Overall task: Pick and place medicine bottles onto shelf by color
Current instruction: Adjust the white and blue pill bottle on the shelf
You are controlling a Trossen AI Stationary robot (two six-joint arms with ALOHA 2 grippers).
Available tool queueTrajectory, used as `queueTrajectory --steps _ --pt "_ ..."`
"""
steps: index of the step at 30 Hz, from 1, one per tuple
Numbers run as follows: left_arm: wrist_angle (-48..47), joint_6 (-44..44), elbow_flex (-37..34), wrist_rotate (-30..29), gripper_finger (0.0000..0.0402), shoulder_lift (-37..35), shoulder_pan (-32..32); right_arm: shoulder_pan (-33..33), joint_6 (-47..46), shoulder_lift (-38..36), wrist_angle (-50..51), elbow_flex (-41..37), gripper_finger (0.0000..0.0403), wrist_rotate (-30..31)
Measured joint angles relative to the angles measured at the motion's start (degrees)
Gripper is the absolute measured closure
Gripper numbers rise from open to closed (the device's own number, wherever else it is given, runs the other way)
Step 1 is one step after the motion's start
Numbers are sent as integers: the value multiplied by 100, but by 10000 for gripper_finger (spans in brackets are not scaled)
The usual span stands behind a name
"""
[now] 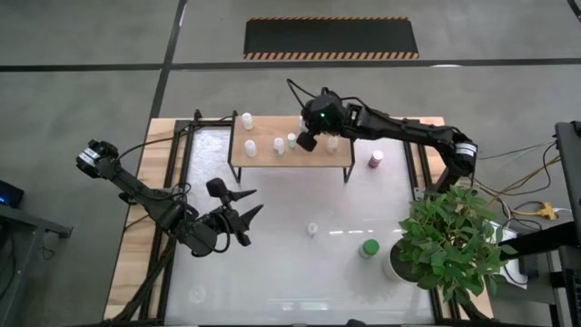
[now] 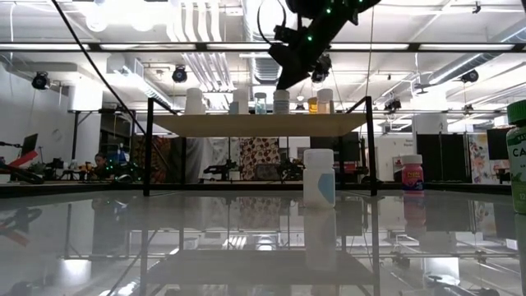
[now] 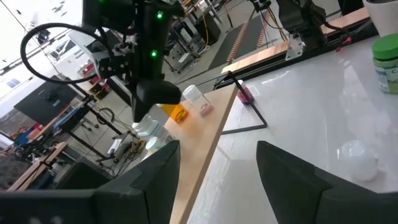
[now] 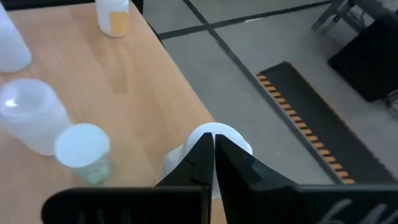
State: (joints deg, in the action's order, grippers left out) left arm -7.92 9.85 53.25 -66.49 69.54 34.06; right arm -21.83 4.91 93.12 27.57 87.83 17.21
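The right gripper (image 1: 309,139) hovers above the shelf (image 1: 263,161), its fingers closed together and holding nothing; a white-capped bottle (image 4: 219,138) stands upright directly under its tips. The next loose clear bottle (image 1: 312,229) stands upright on the table (image 1: 281,272), in front of the shelf, nearer to the left gripper (image 1: 243,218), whose fingers are apart and empty. No label is readable; only "CA" shows on a green bottle (image 2: 519,156).

Left wrist view — shelf and bottles past parted fingers

The left gripper (image 3: 217,180) stands open. Beyond it, the wooden shelf (image 3: 205,149) carries an orange bottle (image 3: 176,112) and a clear one (image 3: 196,99) beneath the other arm (image 3: 146,50) — a green bottle (image 3: 387,57) stands on the white table (image 3: 311,99).
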Motion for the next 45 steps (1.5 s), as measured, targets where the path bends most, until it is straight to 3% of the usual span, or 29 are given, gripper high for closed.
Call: queueTrajectory --steps 10,19,24,27,34,45 --pt "2 108 0 2 207 -2 1 -100 932 -48 77 -5 394 -50" --pt "4 132 0 1 207 -22 -22 -88 414 -322 199 137 394 -121" --pt "4 142 0 -1 207 -22 -37 -83 21 -341 350 188 394 -994" --pt "4 144 0 0 207 -22 -37 -76 -127 -329 473 168 394 -1128" --pt "2 142 2 0 207 -22 -37 -117 -102 -277 728 66 394 -563" --pt "4 140 0 -1 207 -22 -37 -183 73 -286 694 54 394 -289"
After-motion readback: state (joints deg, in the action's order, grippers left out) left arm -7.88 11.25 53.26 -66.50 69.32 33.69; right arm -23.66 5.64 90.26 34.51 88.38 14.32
